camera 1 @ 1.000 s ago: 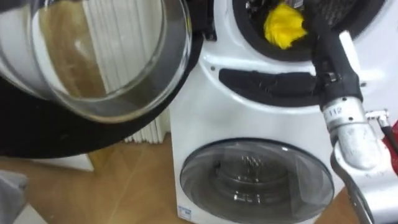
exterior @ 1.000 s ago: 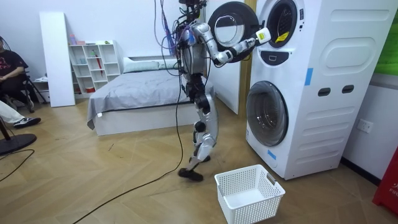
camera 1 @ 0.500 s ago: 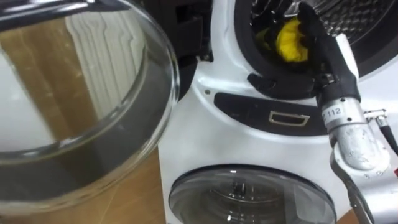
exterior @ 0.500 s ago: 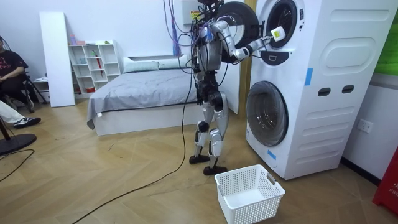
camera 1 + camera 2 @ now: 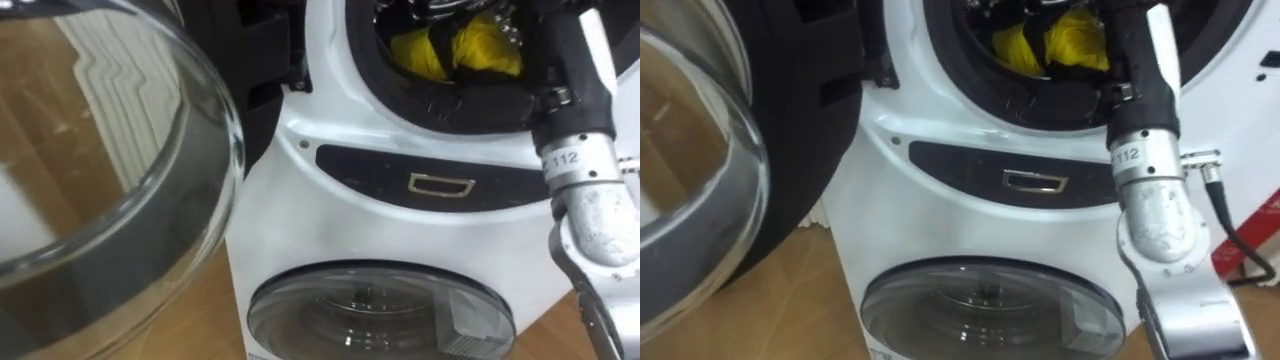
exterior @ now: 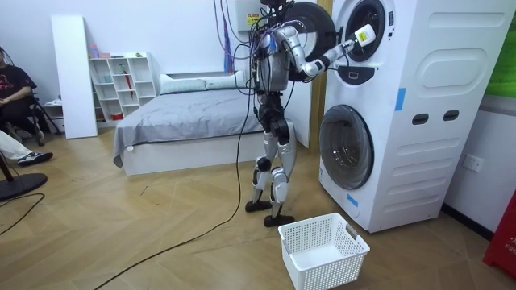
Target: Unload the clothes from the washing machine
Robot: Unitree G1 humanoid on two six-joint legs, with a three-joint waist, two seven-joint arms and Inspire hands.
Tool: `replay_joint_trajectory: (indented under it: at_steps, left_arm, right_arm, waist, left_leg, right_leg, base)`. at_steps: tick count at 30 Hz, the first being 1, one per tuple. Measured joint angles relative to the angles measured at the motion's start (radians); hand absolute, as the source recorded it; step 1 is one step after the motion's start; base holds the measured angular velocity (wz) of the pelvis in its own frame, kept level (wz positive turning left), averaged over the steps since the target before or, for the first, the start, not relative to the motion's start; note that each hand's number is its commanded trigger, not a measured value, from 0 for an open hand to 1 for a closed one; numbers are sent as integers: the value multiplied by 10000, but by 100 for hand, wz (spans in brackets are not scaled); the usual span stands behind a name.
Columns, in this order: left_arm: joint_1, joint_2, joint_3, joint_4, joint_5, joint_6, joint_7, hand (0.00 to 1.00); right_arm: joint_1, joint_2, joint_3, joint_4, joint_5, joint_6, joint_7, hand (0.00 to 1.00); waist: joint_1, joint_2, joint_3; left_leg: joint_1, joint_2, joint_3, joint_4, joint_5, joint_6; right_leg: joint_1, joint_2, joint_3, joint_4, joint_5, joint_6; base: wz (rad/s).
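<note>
A yellow cloth [image 5: 470, 48] lies bunched at the front of the upper washing machine's drum [image 5: 440, 95], whose round glass door [image 5: 110, 170] stands swung open on the left. My right hand [image 5: 572, 60] reaches up from the lower right into the drum mouth, right beside the cloth. A dark finger crosses the yellow folds, and the rest of the hand's grasp is hidden at the picture's top edge. In the room view the robot stands upright before the stacked machines, right hand [image 6: 360, 35] at the upper opening.
Below the drum is a dark panel with a small metal handle [image 5: 440, 185], then the lower machine's closed round door [image 5: 380, 315]. A white laundry basket [image 6: 322, 250] sits on the wooden floor by the robot's feet. A bed [image 6: 185, 121] stands behind.
The robot has stepped closer to the machines. My right hand has gone up and deeper into the drum onto the yellow cloth. The eye views have shifted with the head.
</note>
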Motion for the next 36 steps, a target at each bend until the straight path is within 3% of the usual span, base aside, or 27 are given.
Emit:
replay_joint_trajectory:
  at_steps: [6,13,15,18,24,29,30,33,36]
  left_arm:
    - [569,17,10,-3,9,44,0,0]
    - [585,-55,242,-322,4,115,-1,0]
    - [571,-88,244,-323,-10,159,-1,0]
    - [508,-132,243,-323,1,247,-2,0]
    - [456,-163,200,-290,-40,251,-3,0]
    - [152,-164,205,-47,-182,465,-4,0]
    - [45,-164,205,29,-182,471,-4,0]
    - [-189,-166,205,285,-180,498,-3,0]
    - [-164,-146,212,307,-152,713,-3,0]
  right_arm:
    - [33,-60,5,-376,442,0,43,0]
    - [127,-63,-393,-692,403,15,454,0]
    - [183,-58,-399,-706,375,21,478,0]
    - [267,-58,-399,-708,255,28,610,0]
    - [384,-59,-360,-607,-71,36,879,0]
    - [-32,-60,-270,421,-92,143,1127,0]
    - [-232,-64,-273,836,-133,235,1202,0]
    - [-398,-64,-264,1101,-265,592,1421,0]
    - [-735,-64,-79,1131,-428,829,1555,0]
  waist:
    - [-506,72,10]
    - [-803,213,-12]
    - [-816,302,-58]
    - [-825,265,-90]
    - [-713,259,-65]
    - [-419,90,-1]
    - [-299,12,47]
    - [5,-142,9]
    - [122,-155,7]
  left_leg:
    - [58,30,8,1,-1,-2]
    - [4,100,104,-21,-160,-137]
    - [-14,212,126,4,-375,-57]
    - [-1,223,125,61,-376,-58]
    - [145,234,124,42,-384,-71]
    - [126,239,96,44,-391,-83]
    - [107,238,96,48,-391,-84]
    - [-30,241,90,56,-391,-83]
    - [-42,241,18,82,-388,-79]
  right_leg:
    - [32,22,5,-2,2,-4]
    - [35,65,-81,47,43,-64]
    - [4,191,-78,68,89,-88]
    - [50,197,-79,62,122,-109]
    - [180,219,-60,58,127,-113]
    - [172,221,-162,61,126,-113]
    - [151,221,-163,61,126,-113]
    - [19,222,-205,50,126,-113]
    - [3,205,-306,42,125,-112]
  base:
    - [-5]
    - [6]
    - [-2]
    - [-2]
    - [0]
    - [0]
    - [0]
    - [0]
    - [4]
